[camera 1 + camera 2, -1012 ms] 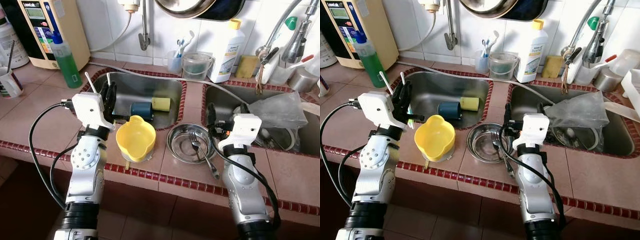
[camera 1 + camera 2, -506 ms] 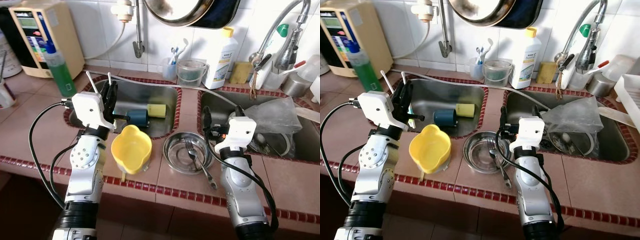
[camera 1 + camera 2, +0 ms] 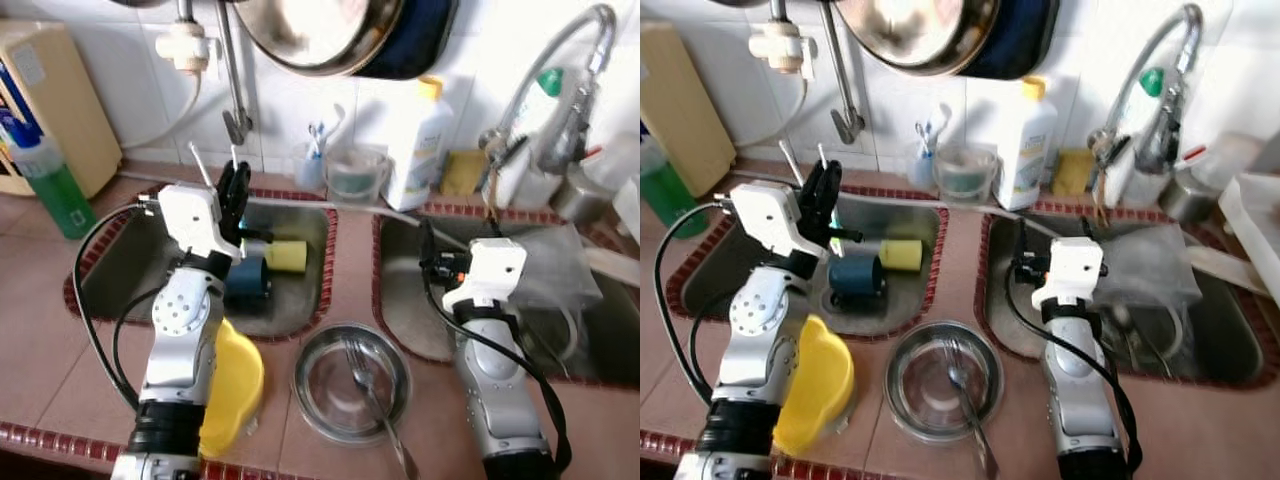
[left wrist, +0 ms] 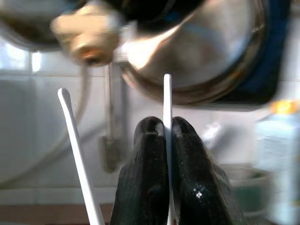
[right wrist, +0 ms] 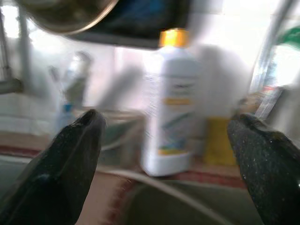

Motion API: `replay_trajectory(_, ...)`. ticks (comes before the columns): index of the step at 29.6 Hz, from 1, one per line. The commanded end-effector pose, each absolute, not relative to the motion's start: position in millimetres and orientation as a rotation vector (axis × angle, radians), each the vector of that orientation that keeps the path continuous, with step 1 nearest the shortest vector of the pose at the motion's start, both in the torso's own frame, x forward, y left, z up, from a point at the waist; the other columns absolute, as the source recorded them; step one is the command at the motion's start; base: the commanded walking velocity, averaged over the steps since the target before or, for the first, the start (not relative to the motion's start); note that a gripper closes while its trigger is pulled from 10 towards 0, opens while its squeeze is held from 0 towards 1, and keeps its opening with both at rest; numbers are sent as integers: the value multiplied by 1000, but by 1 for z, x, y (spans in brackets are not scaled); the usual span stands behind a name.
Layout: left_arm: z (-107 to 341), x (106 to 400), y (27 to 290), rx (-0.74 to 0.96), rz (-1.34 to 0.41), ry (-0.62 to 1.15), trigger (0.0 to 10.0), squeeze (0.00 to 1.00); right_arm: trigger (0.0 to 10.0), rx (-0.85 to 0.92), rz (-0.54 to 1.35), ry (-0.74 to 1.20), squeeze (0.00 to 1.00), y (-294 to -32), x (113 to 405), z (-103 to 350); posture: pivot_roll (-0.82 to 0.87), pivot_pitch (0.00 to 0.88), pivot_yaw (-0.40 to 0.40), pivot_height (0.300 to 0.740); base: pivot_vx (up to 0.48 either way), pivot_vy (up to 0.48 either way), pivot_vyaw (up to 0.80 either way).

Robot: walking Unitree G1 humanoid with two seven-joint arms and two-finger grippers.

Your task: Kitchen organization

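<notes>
My left gripper (image 3: pixel 236 192) is up over the left sink (image 3: pixel 120 270), shut on a pair of thin white sticks (image 3: pixel 196 158) that point upward. In the left wrist view one stick (image 4: pixel 167 101) is pinched between the fingers (image 4: pixel 150 159) and the other (image 4: pixel 75 140) slants beside them. My right gripper (image 3: pixel 426 238) hovers over the right sink's (image 3: pixel 410 320) left edge, open, nothing between its fingertips (image 5: pixel 77 150). A yellow jug (image 3: pixel 238 385) and a steel bowl (image 3: pixel 330 385) holding a fork (image 3: pixel 368 388) sit on the front counter.
A dark blue cup (image 3: pixel 248 282) and a yellow cup (image 3: pixel 291 255) lie in the left sink. A plastic bag (image 3: pixel 575 275) covers dishes in the right sink. Behind stand a toothbrush cup (image 3: pixel 312 165), a clear tub (image 3: pixel 356 176), a white bottle (image 3: pixel 421 140), a faucet (image 3: pixel 560 70) and a green bottle (image 3: pixel 55 190); pans (image 3: pixel 320 35) hang above.
The camera has come nearer the counter, so everything has slid down the picture. Both arms reach farther out over the sinks. The left still holds the sticks; the right stays open.
</notes>
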State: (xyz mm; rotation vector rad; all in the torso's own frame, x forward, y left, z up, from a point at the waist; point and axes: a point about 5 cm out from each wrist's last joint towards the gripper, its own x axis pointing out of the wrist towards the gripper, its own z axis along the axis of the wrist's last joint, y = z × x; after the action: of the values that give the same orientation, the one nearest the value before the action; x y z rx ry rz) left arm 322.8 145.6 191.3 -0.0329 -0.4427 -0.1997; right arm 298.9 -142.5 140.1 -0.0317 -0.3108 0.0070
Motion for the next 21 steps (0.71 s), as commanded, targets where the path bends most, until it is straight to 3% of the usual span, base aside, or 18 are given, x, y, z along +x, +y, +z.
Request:
replay_trajectory(1, 189, 324, 147, -28, -189, -422, 10000, 0, 10000, -34, 41, -302, 0, -140, 297, 140, -52, 4, 9, 740, 0, 0, 0)
replay_trajectory(21, 183, 339, 154, 146, -273, -308, 10000, 0, 10000, 29, 239, -196, 0, -120, 277, 136, -78, 19, 41, 740, 0, 0, 0)
